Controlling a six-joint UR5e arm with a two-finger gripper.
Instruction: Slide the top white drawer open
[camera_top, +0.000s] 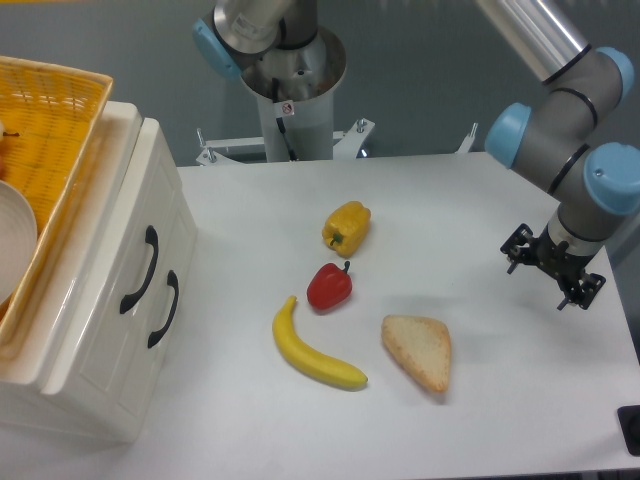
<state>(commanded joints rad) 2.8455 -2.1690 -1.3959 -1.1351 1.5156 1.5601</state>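
Top white drawer (125, 255), glossy cream with a curved black handle (139, 270), sits shut, far across the table from the jaws. Gripper (553, 271) hovers unladen; its jaws are apart. Approach hasn't begun; next, reach that handle.

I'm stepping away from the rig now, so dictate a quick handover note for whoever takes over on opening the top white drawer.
Gripper: at the table's right side, holding nothing; open.
Top white drawer: at the left, shut, its black handle untouched.
Done: nothing yet.
Left: cross over the banana and peppers, grip the upper handle, pull the drawer out.
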